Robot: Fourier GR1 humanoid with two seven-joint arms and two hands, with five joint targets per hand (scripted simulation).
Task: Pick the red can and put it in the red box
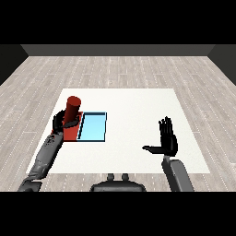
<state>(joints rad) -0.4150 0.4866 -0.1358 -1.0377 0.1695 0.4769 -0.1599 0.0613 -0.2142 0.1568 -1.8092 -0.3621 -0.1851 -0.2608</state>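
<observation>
Red can (73,109) upright, left hand (61,121) curled round it; right hand (168,139) open.

Two grey forearms come in from the lower corners, each ending in a black hand. The left forearm (45,156) is a long, slim, rounded tube of mid grey, darker along its underside, with a small dark patch near the wrist and a bulkier grey joint at its lower end. The left hand (59,120) is black and shows only in part. The right forearm (177,175) is a shorter, thicker grey block with a paler upper face. The right hand (168,140) is glossy black, with a flat palm, slender segmented fingers and a thumb set off to one side.
</observation>
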